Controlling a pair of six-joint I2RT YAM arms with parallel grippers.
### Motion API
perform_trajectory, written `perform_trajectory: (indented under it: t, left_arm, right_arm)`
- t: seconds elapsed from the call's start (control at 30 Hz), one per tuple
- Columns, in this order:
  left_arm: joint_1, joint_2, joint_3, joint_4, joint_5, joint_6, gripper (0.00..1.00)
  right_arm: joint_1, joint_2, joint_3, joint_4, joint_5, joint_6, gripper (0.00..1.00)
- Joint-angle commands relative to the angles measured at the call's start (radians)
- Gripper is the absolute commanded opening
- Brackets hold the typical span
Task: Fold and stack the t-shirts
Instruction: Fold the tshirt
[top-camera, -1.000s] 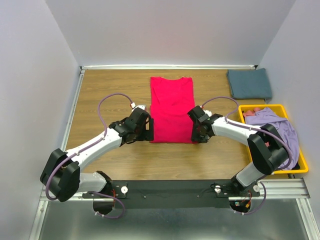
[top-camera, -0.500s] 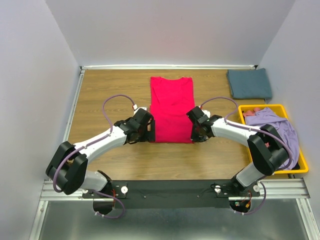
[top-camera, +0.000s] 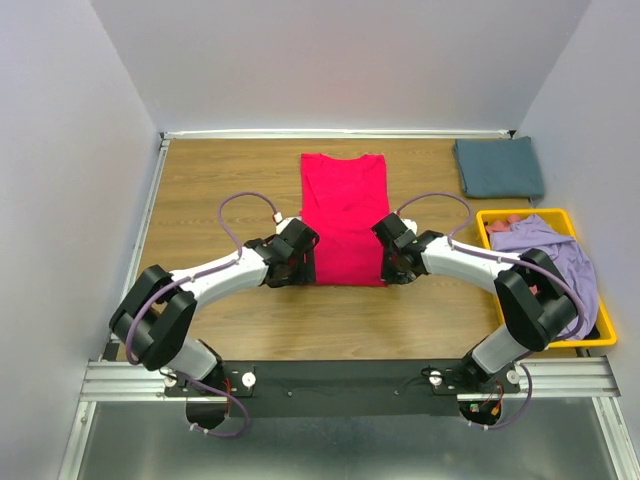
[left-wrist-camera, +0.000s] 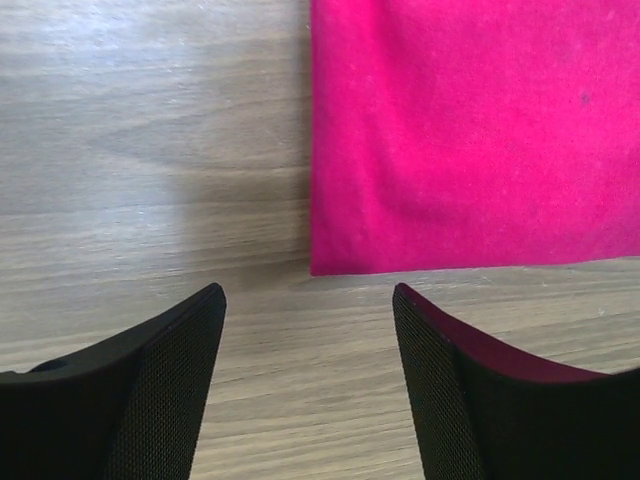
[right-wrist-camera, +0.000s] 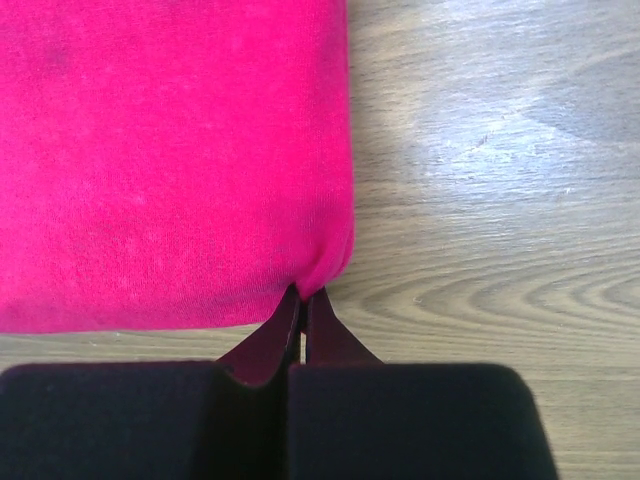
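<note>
A crimson-pink t-shirt (top-camera: 343, 215), folded into a long strip, lies flat in the middle of the wooden table. My left gripper (top-camera: 303, 262) is at its near left corner. In the left wrist view the gripper (left-wrist-camera: 307, 295) is open, and the t-shirt's (left-wrist-camera: 470, 140) corner lies just ahead of the gap, with bare wood between the fingers. My right gripper (top-camera: 388, 262) is at the near right corner. In the right wrist view it (right-wrist-camera: 305, 298) is shut, pinching the t-shirt's (right-wrist-camera: 170, 160) hem corner. A slate blue-grey t-shirt (top-camera: 498, 167) lies folded at the back right.
A yellow bin (top-camera: 590, 343) stands at the right edge, holding a crumpled lavender t-shirt (top-camera: 550, 250) and a pinkish one (top-camera: 507, 224) behind it. White walls enclose the table on three sides. Bare wood shows left of the crimson t-shirt.
My left arm has slid right until its gripper reached the t-shirt's near left corner. My right gripper has closed on the near right corner.
</note>
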Motion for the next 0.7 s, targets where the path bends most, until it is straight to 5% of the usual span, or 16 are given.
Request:
perform_trajectory:
  t: [0.0,0.67]
  left_arm:
    - [-0.023,0.038,0.034,0.010,-0.044,-0.059,0.75]
    - [-0.050,0.085,0.040,0.006,-0.147,-0.241,0.57]
  right_arm:
    - [0.017,0.045,-0.058,0.003,-0.003,-0.023,0.01]
    - [0.017,0.025,-0.092,0.023,-0.043,-0.068,0.01]
